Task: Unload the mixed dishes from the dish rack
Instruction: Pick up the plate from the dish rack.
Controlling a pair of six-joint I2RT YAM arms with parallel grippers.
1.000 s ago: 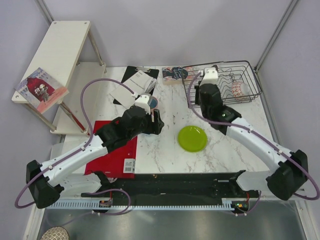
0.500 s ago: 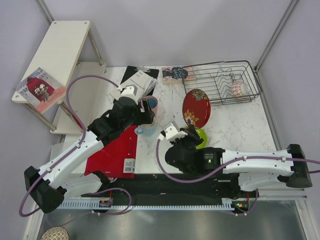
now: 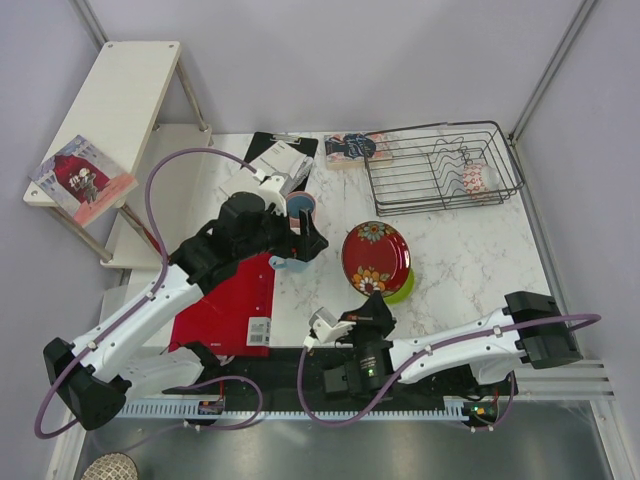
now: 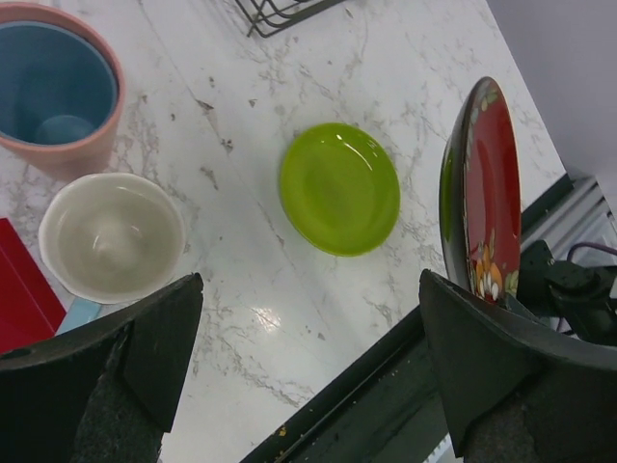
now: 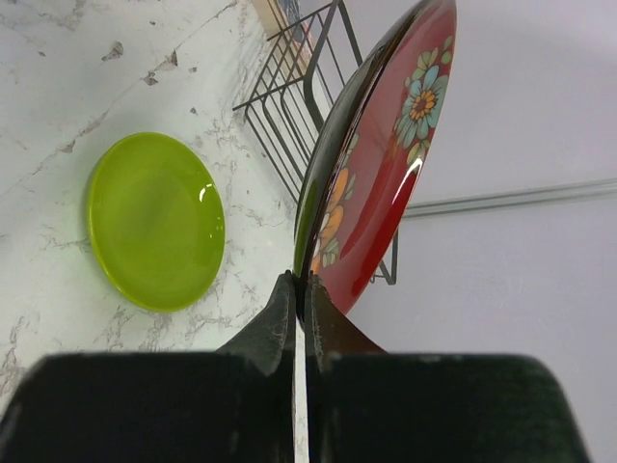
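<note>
Tutor: Since the earlier frame, the dark red floral plate [image 3: 375, 258] had been carried nearer the table's near edge. It was held roughly flat in the air, its near rim pinched by the right gripper [image 5: 297, 289].

Student: What did it hide?

Tutor: From above, most of the lime-green plate [image 5: 154, 220], which lay flat on the marble table [image 3: 470, 250]. The left gripper [image 4: 308, 289], jaws now spread wide, hung over the light blue handled mug [image 4: 111, 236] beside the pink cup [image 4: 72, 159]. The dish rack [image 3: 440, 165] stood far right; its remaining contents were indistinct.
</note>
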